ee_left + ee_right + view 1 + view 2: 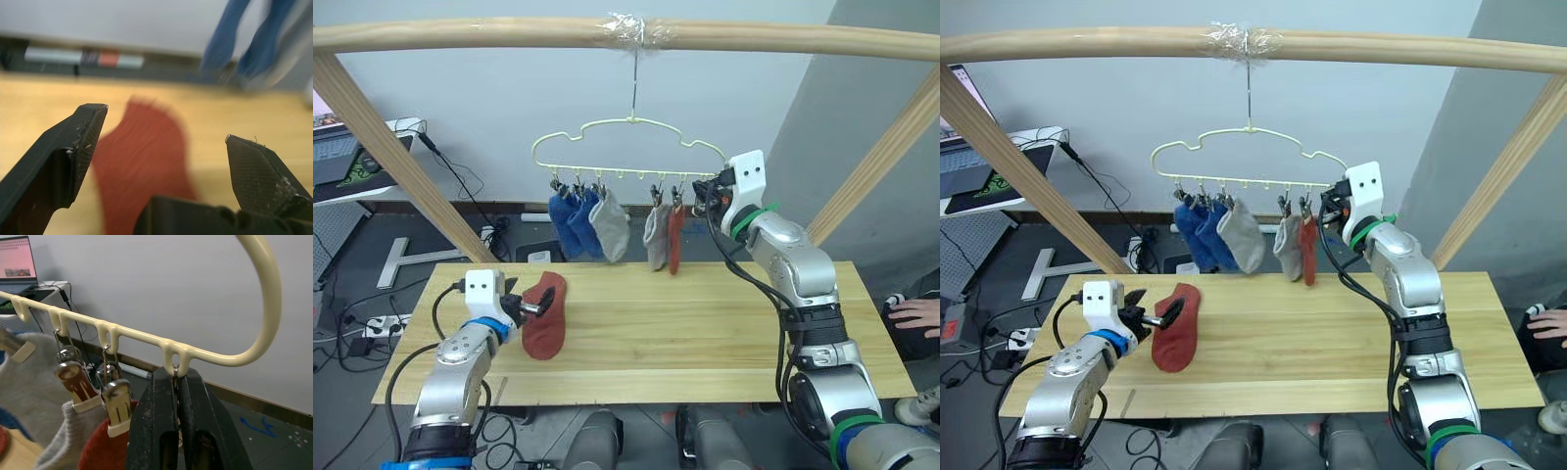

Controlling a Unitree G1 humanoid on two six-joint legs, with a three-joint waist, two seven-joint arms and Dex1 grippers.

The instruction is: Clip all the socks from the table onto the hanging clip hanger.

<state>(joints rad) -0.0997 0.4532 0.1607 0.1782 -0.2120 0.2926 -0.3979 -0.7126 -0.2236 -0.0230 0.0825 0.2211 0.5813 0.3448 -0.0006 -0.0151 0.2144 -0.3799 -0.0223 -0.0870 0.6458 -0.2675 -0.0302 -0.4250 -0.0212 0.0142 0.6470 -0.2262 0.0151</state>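
One rust-red sock (544, 315) lies on the left part of the table (705, 333). My left gripper (534, 301) is open just above its upper half, the fingers (83, 142) spread to either side of it and not touching. The clip hanger (626, 147) hangs from the top pole. Two blue socks (573, 220), two grey socks (610, 227) and a rust-red sock (675, 240) are clipped to it. My right gripper (703, 196) is at the hanger's right end, shut on the last metal clip (174, 369), which holds no sock.
A round wooden pole frame (460, 34) spans the table, with slanted legs at both ends. A person's hand (911, 315) rests past the table's right end. A desk with a laptop (333, 152) and floor cables lie at the back left.
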